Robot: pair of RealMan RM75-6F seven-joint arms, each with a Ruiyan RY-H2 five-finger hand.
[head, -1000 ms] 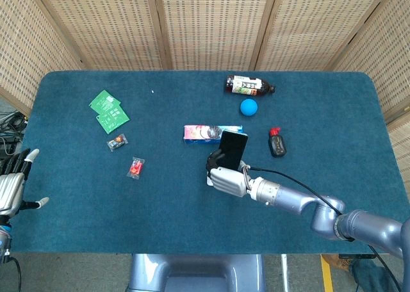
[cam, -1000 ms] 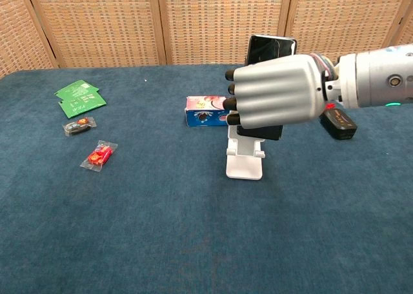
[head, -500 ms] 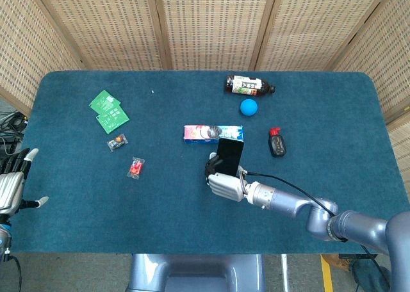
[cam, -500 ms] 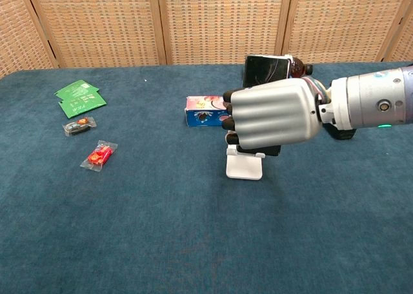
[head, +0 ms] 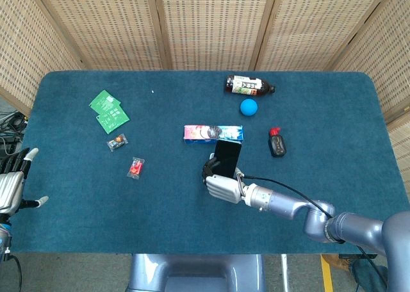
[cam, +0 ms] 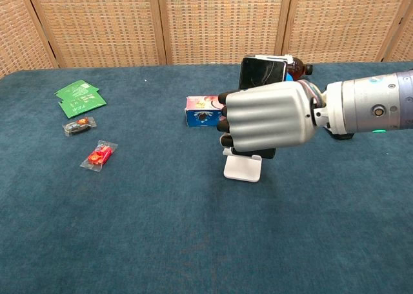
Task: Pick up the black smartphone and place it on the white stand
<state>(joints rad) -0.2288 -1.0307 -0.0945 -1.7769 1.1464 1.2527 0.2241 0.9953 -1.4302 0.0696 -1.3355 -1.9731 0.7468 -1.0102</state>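
The right hand (cam: 268, 123) is wrapped around the black smartphone (cam: 261, 73), fingers curled over its left edge, so the phone stands nearly upright with its top clear above the knuckles. It sits directly over the white stand (cam: 242, 168) near the middle of the table (cam: 193, 242), the phone's lower edge at or just above the stand's lip; the hand hides the contact, so I cannot tell whether it is seated. The upright hold looks chosen to match the stand's back rest, letting the phone lean in once released. The left hand (head: 13, 183) hangs beyond the table's left edge, holding nothing, fingers spread. A pink and blue box (cam: 203, 110) lies just behind the stand.
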